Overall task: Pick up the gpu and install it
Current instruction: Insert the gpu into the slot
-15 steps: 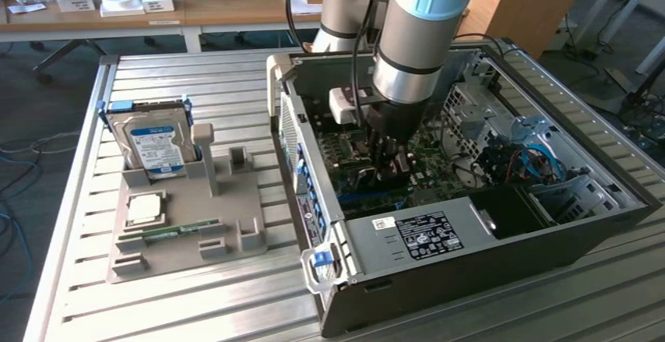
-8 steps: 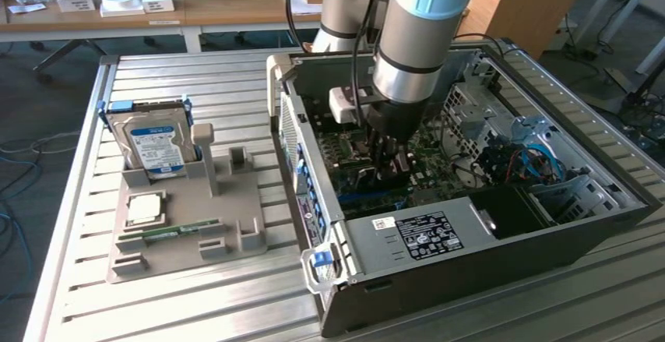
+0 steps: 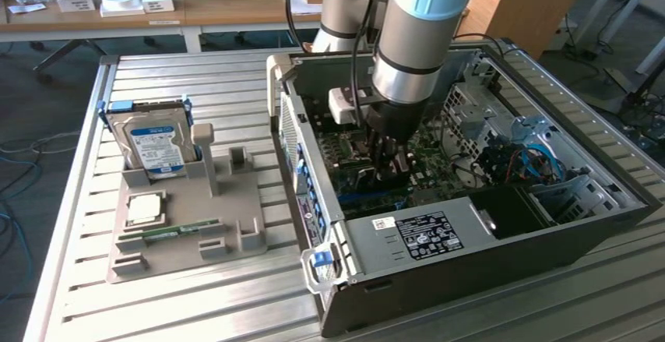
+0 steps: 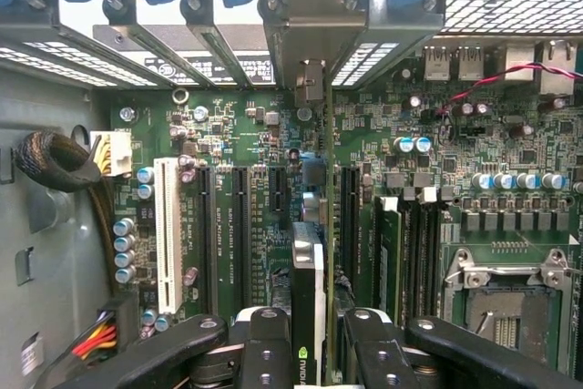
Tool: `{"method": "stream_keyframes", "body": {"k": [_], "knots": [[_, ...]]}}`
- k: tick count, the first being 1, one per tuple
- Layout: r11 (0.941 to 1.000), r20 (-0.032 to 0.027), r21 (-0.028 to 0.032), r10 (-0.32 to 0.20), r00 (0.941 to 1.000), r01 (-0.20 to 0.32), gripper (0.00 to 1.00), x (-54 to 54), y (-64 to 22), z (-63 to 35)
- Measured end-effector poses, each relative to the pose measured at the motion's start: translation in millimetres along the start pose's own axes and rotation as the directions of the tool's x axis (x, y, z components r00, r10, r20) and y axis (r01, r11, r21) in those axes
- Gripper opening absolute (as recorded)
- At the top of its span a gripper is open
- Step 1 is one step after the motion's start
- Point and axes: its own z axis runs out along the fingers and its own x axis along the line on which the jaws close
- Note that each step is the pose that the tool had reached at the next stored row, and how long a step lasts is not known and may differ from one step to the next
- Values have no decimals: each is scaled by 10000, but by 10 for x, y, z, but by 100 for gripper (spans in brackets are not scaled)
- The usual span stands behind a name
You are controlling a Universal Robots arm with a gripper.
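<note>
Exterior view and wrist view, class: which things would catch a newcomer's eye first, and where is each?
The arm reaches down into the open computer case, its gripper shut on the gpu, held edge-on over the green motherboard. At the exterior view's left, a blue-labelled hard drive stands upright in a grey holder.

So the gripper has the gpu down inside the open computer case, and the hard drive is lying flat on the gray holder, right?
Not quite: in the exterior view the hard drive stands upright in the gray holder. The gripper does hold the gpu inside the computer case.
</note>
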Motion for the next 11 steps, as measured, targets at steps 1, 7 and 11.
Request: {"method": "stream_keyframes", "body": {"k": [1,7,11], "knots": [[10000,0,0,0,10000,0,27,0,1,2],[10000,1,1,0,10000,0,27,0,5,12],[10000,-1,0,1,10000,-1,27,0,5,22]]}}
